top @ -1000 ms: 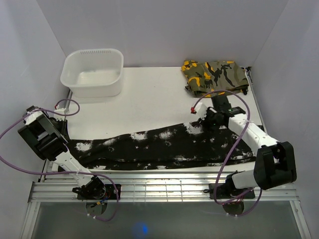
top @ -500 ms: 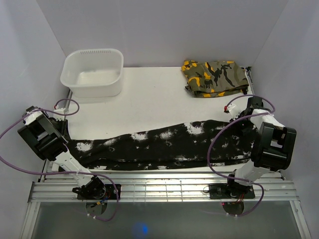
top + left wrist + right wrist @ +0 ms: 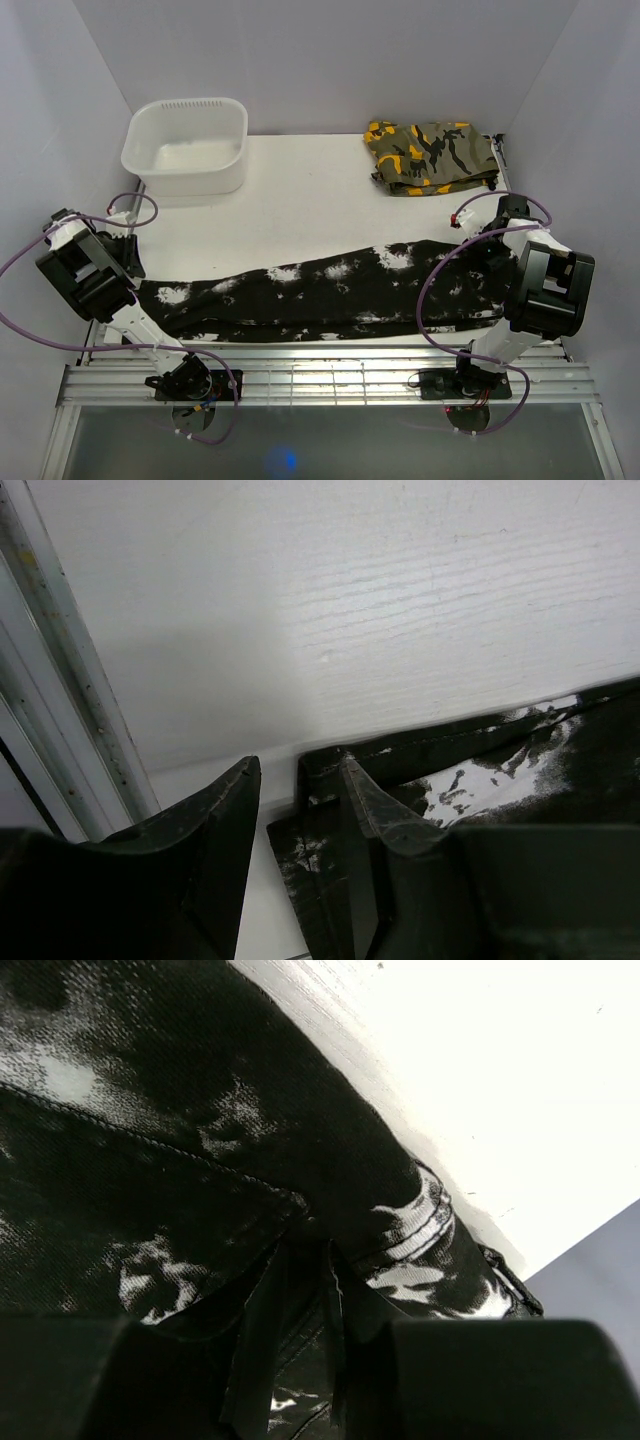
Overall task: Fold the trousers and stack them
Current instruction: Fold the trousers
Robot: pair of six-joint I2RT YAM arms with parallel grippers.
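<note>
Found the trousers (image 3: pixel 330 290) stretched lengthwise on the worktop (image 3: pixel 300 200), on the arms' side of the tub (image 3: pixel 185 145). Saw the left tool (image 3: pixel 295 770) with fingers apart at the hem corner, the end nearest the tub. Saw the right tool (image 3: pixel 300 1260) pinched on fabric at the waist end, farthest from the tub. Noted a folded camouflage garment (image 3: pixel 430 155) level with the tub, well apart.

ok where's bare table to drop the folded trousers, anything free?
Biggest free patch: the middle of the table, bordered by the tub on the left, the camouflage garment on the right and the trousers on the near side. Crowded: the near strip, where the trousers span nearly the full width, and the far right corner.
</note>
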